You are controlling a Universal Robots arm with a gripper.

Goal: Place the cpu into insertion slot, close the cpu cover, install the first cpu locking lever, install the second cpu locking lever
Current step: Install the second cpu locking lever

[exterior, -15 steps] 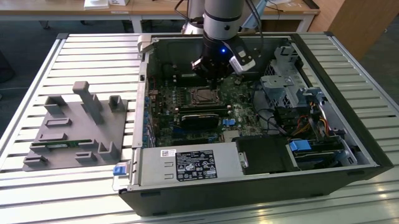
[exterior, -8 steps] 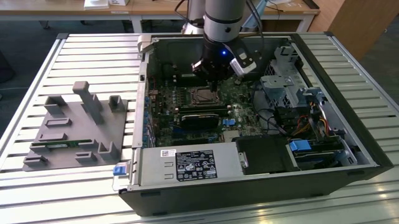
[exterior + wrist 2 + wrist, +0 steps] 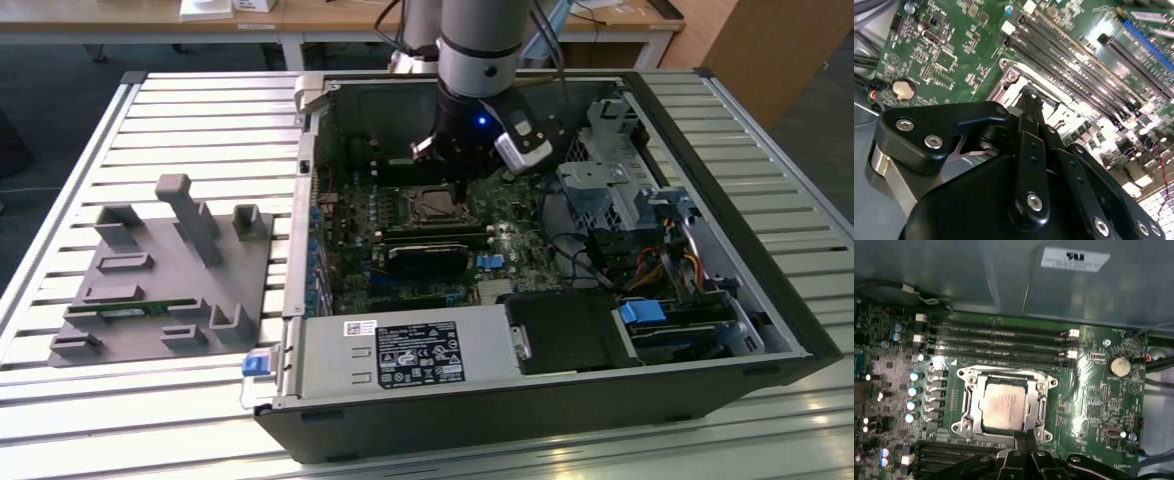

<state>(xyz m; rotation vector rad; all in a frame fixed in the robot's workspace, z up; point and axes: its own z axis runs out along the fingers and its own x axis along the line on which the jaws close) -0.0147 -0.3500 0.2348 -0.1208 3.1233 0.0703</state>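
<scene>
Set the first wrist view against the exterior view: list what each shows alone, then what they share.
First wrist view alone: the cpu seated flat in the slot, the silver cover closed around it, a round coin cell, and the fingers shut at the cover's near edge.

Exterior view alone: the open computer case on a slatted table, the arm reaching in, a grey fixture, and the power supply.

Shared: the green motherboard and the socket area.

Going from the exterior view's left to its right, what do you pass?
Grey fixture block → insertion slot on the green motherboard → silver drive cage → blue-tabbed drive bay.
</scene>
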